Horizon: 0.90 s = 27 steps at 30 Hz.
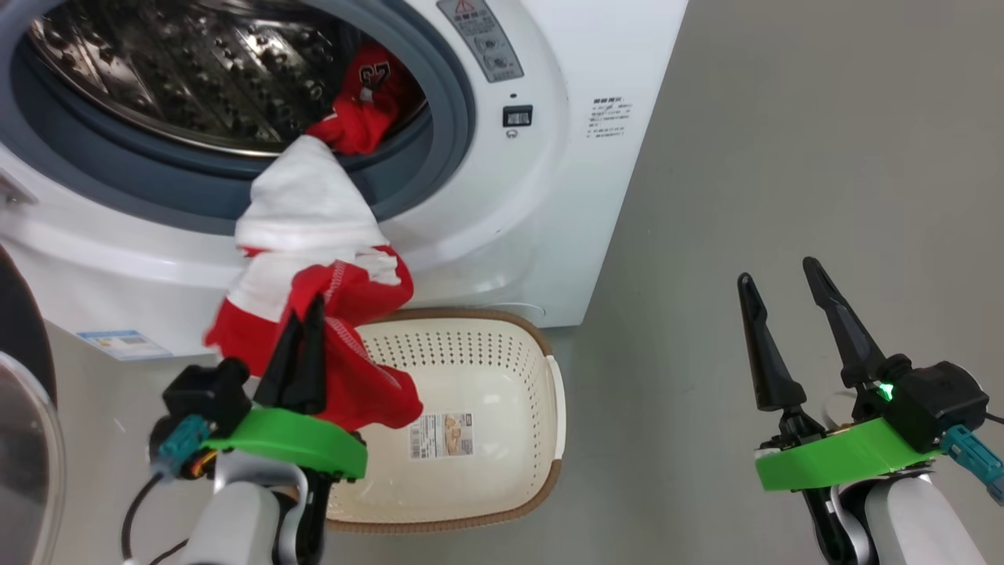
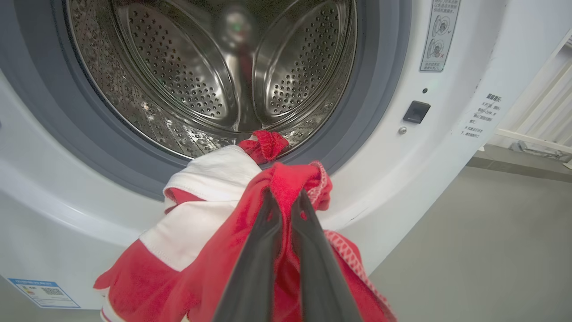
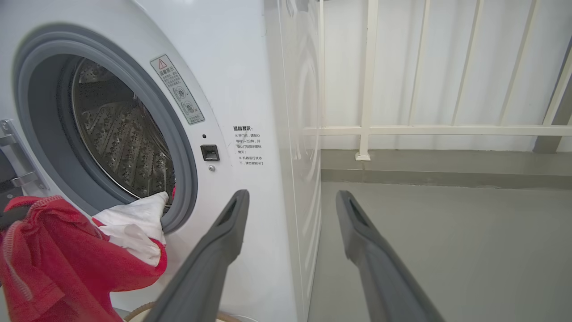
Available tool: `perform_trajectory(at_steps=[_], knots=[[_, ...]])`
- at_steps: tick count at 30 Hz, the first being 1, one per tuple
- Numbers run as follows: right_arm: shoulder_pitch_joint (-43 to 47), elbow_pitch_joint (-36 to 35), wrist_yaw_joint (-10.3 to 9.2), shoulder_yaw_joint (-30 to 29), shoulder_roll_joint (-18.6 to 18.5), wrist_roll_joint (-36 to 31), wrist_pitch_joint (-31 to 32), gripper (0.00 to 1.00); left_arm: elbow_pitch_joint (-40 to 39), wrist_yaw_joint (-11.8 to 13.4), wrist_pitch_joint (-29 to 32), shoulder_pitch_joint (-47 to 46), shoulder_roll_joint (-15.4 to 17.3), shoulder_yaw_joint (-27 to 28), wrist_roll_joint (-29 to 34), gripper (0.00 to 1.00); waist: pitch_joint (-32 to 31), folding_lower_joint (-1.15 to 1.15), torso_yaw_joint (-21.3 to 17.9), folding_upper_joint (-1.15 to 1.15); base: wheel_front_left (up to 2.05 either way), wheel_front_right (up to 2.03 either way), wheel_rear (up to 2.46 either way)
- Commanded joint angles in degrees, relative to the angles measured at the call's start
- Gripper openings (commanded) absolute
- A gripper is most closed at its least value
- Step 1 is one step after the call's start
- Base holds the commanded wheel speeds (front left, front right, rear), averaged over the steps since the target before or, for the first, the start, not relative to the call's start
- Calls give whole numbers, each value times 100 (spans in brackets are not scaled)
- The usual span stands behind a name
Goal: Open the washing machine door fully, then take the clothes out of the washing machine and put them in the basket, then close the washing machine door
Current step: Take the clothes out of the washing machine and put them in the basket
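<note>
Unloading step in hand: left end effector (image 1: 306,310) is clamped on the clothes (image 1: 306,196), which trail from the machine (image 1: 549,157) above the near basket (image 1: 463,312). Right end effector (image 1: 776,271) stands apart, idle. The next move calls for pulling the clothes clear and lowering them into the basket.

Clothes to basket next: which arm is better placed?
Left. The left gripper is shut on the clothes, which trail from the washing machine down to the basket edge. The right gripper is open, holding nothing, off to the side over the floor.
</note>
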Motion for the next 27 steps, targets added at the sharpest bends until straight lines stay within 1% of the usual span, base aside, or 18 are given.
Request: perform_trajectory(at_steps=[1,5,9,11,15,20,27], knots=[[-148,-125,26,149,-12,-11,-36,100,-12,-54,-46,-183,95,117,-78,0,70,0,-14,0,0,0,0],[-238,-97,26,196,-12,-30,-36,100,672,-148,-46,-539,95,-83,-417,0,244,0,-40,0,0,0,0],[-336,-107,26,246,-12,-12,-36,100,1310,-168,-46,-902,95,-270,-590,0,481,0,-94,0,0,0,0],[-381,-105,26,276,-12,-5,-36,100,1737,-232,-46,-1076,95,-378,-853,0,600,0,-134,0,0,0,0],[-452,-65,26,294,-12,23,-36,100,2632,-267,-40,-1506,95,-612,-1251,0,816,0,-207,0,0,0,0],[-563,-57,26,342,-12,11,-36,100,3582,-237,30,-1984,95,-860,-1362,0,1078,0,-302,0,0,0,0],[-780,-66,26,416,-12,62,-36,100,4657,-80,290,-2482,137,-985,-1347,0,1547,0,-503,0,0,0,0]])
